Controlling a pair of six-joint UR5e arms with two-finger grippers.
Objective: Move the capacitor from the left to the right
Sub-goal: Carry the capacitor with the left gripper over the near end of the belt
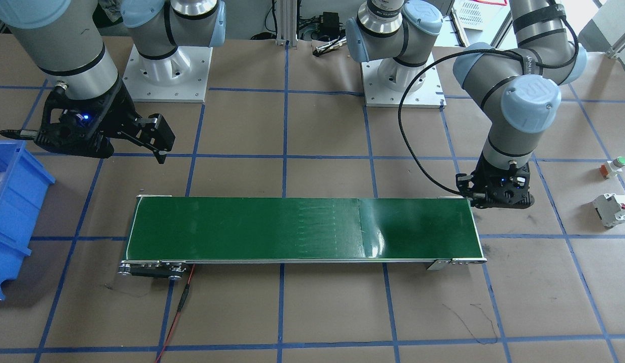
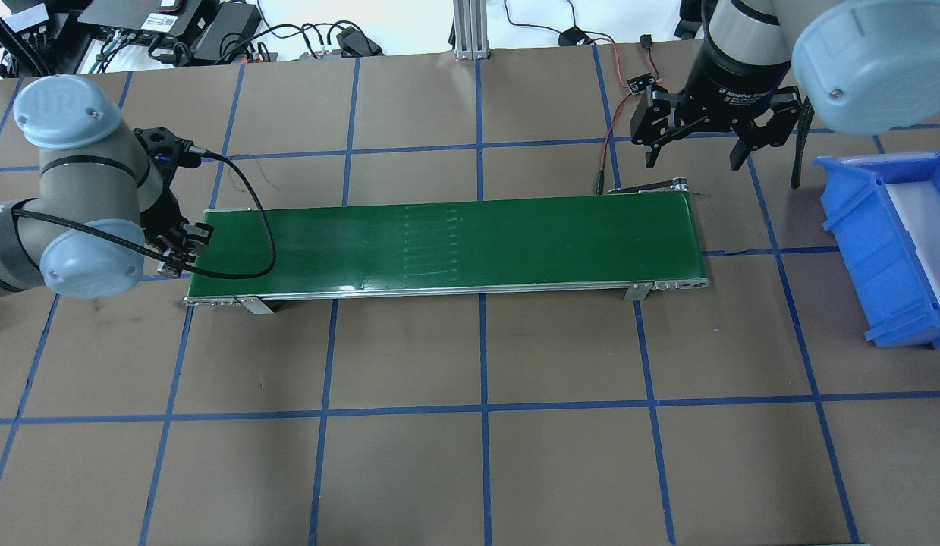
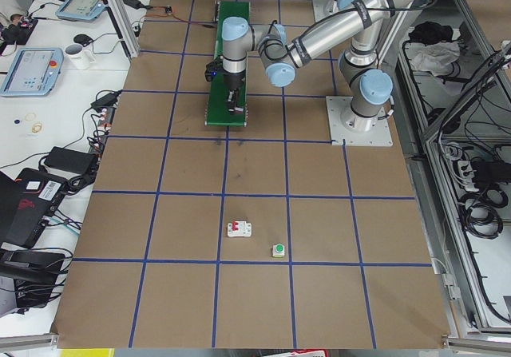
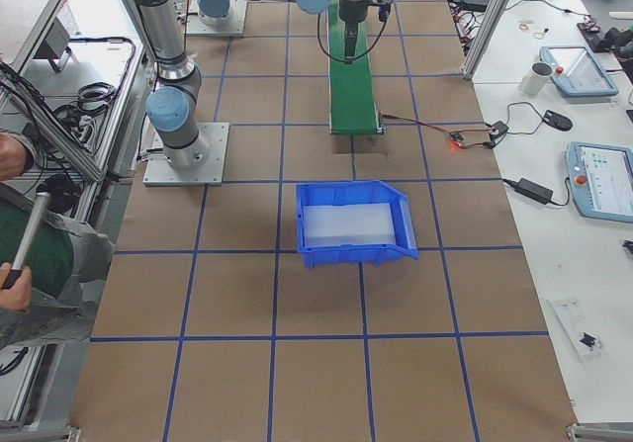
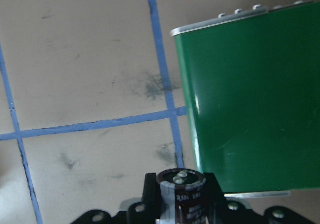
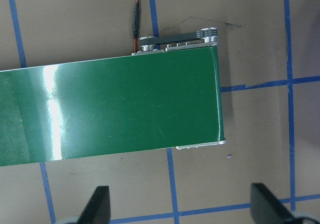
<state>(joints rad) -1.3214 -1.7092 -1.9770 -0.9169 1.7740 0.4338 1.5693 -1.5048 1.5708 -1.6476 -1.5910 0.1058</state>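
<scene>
The capacitor (image 5: 182, 196) is a stubby black cylinder with two metal terminals on top, clamped between the fingers (image 5: 150, 196) of my left gripper (image 5: 182, 204). That gripper (image 1: 499, 199) hangs just off the left end of the green conveyor belt (image 1: 302, 229), at the belt's edge in the overhead view (image 2: 183, 250). My right gripper (image 2: 697, 155) is open and empty above the table beyond the belt's right end. Its two fingertips (image 6: 97, 209) stand wide apart in the right wrist view, with the belt end (image 6: 150, 108) below them.
A blue bin (image 2: 887, 250) with a white liner stands on the robot's right. A white circuit breaker with a red tab (image 1: 613, 208) and a green-capped push button (image 1: 615, 166) lie on the table beyond the left arm. A red wire (image 1: 183, 297) runs from the belt's motor end.
</scene>
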